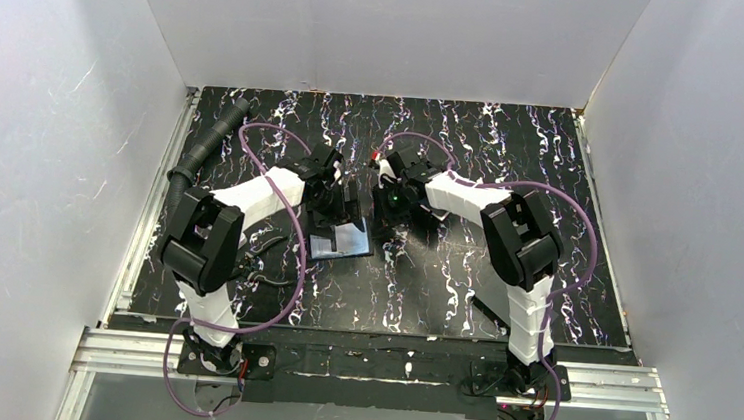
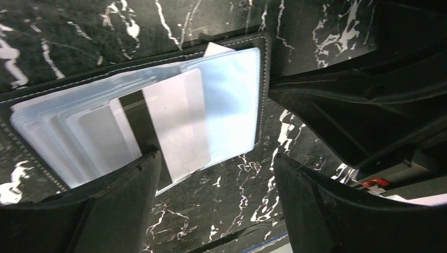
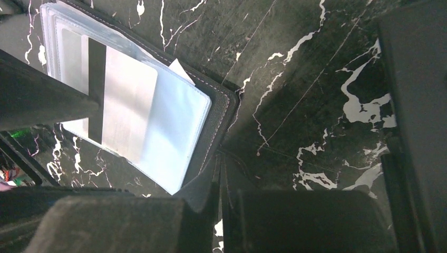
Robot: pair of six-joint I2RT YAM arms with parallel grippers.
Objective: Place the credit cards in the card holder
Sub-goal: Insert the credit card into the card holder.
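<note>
Black marbled table (image 1: 462,287), open card holder (image 1: 341,240), ribbed hose (image 1: 211,142)

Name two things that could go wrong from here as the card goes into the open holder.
1. The card lies on the clear sleeves. The left gripper is open, so nothing clamps the card and it could slip out.
2. The right gripper is shut on just the side edge of the card holder; a tug might drag or fold it.

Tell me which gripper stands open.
The left gripper, its fingers spread wide above the card holder; the right gripper is pinched shut on the holder's black cover.
</note>
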